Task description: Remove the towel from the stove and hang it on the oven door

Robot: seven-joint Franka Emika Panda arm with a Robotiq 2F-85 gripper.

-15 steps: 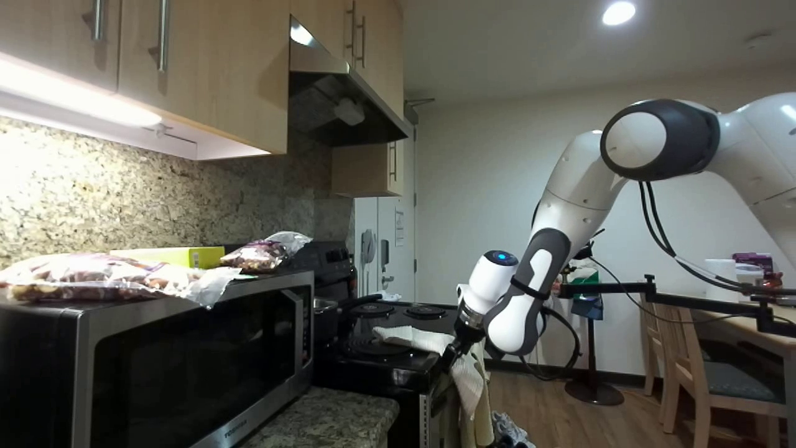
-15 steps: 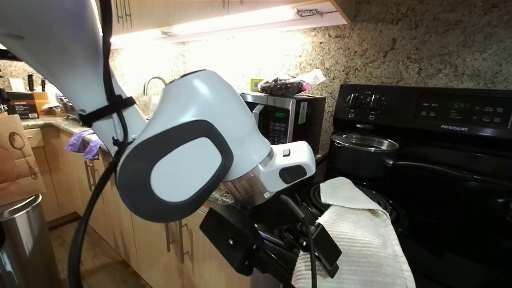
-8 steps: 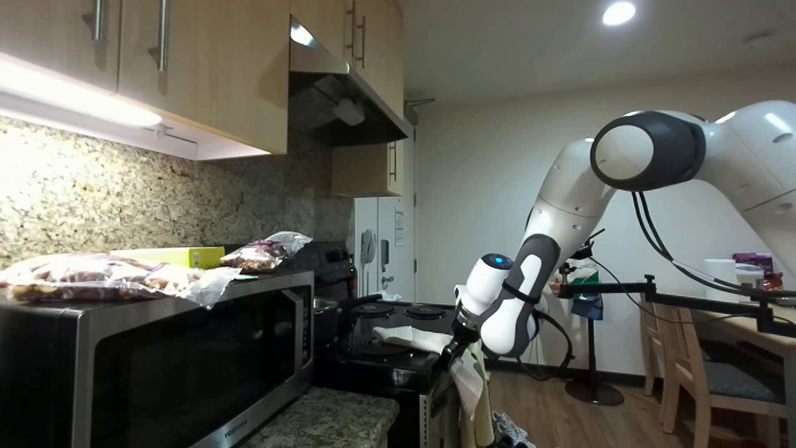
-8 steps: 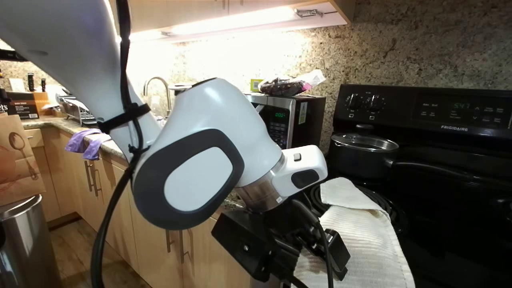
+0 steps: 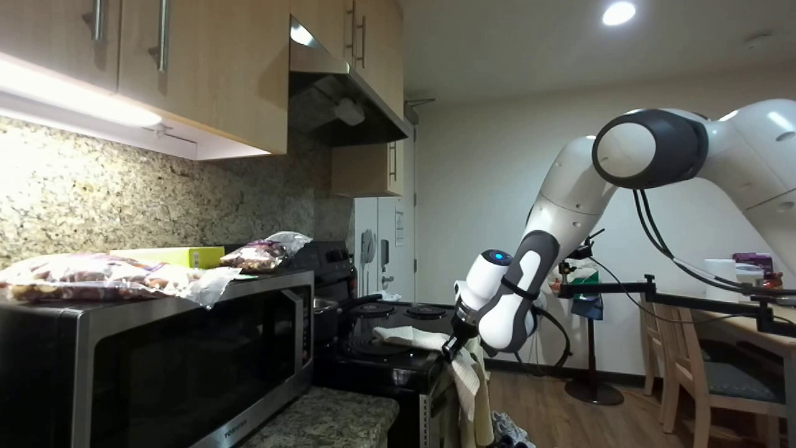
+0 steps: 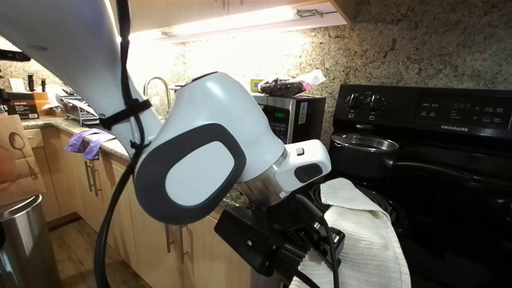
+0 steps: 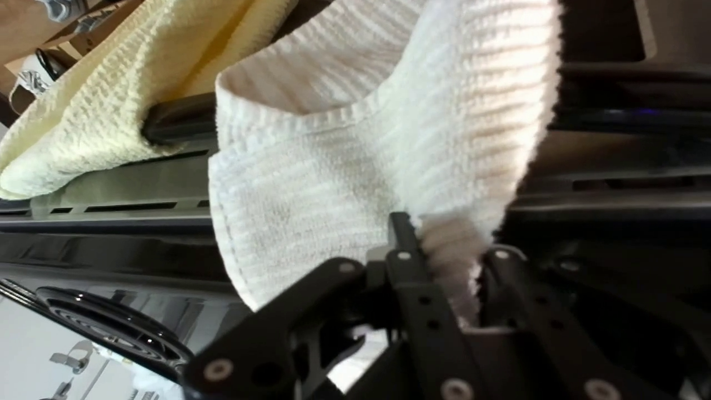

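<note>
My claw [image 7: 451,240] is gripping the towel [image 7: 427,144] at the stove's front edge [image 5: 428,376], seemingly for removal, needing a lift next.

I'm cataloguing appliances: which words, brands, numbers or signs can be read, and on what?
"TOSHIBA": boxy steel-and-black microwave, front frame.
"FRIGIDAIRE": black freestanding stove, upright back.
"5:47": green clock on the stove.
Small green microwave display: perhaps zeros, too blurred.
Too small or blurred: white button labels, orange-and-black cardboard box, rectangular white sheet, green-white sticker.
</note>
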